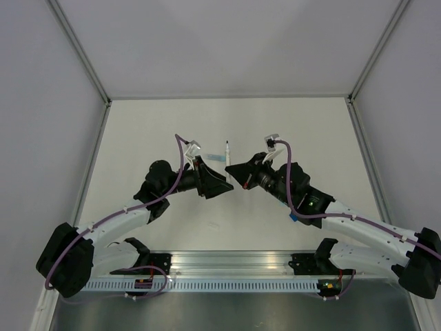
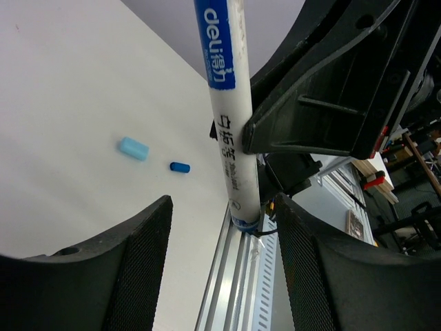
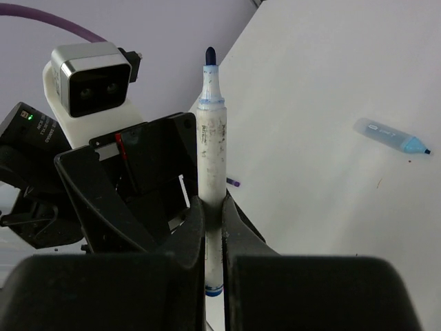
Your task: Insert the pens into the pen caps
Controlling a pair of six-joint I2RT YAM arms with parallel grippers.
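My right gripper is shut on a white pen whose dark blue tip points up and away. In the top view that pen sticks out toward the far side, above where both grippers meet. My left gripper is open. The same pen, with its blue label, hangs between the left gripper's fingers, nearer the right one, and neither touches it. A pale blue pen cap and a small dark blue pen cap lie on the table. Another pale translucent blue piece lies farther off.
The two grippers face each other nose to nose at mid-table. The left arm's wrist camera sits close behind the held pen. An aluminium rail runs along the near edge, and white walls close in the table.
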